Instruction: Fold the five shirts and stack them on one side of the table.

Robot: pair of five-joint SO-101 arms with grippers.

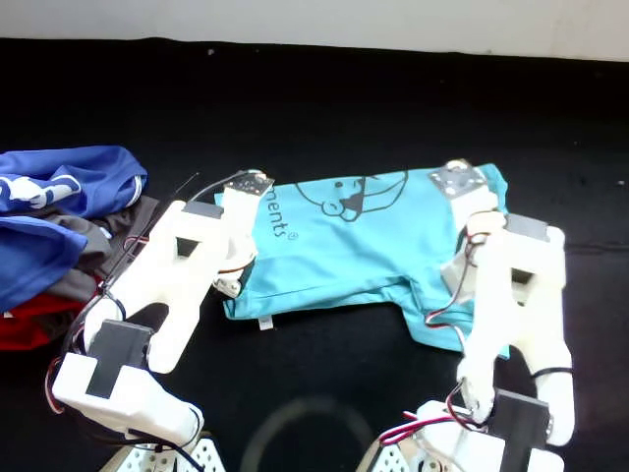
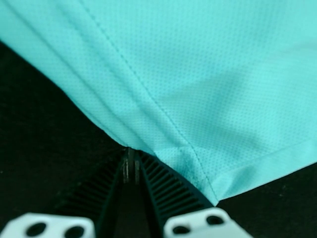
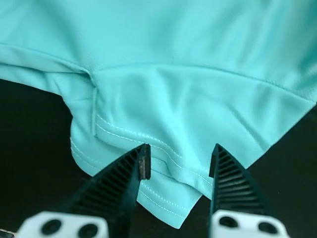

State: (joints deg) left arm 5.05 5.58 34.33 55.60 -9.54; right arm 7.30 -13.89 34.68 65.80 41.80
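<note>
A teal shirt (image 1: pixel 344 246) with a dark print lies partly folded in the middle of the black table (image 1: pixel 324 98). My left gripper (image 1: pixel 251 185) sits at the shirt's near left corner. In the left wrist view, the left gripper (image 2: pixel 130 166) is shut, with the shirt's edge (image 2: pixel 208 89) pinched at its tips. My right gripper (image 1: pixel 460 180) is at the shirt's near right sleeve. Close up, the right gripper (image 3: pixel 179 161) stands open, its fingers straddling a stitched hem of the teal fabric (image 3: pixel 173 89).
A loose pile of shirts lies at the table's left edge: blue ones (image 1: pixel 59 187) on top, a dark one (image 1: pixel 98 256) and a red one (image 1: pixel 25 324) below. Both arm bases stand at the near edge.
</note>
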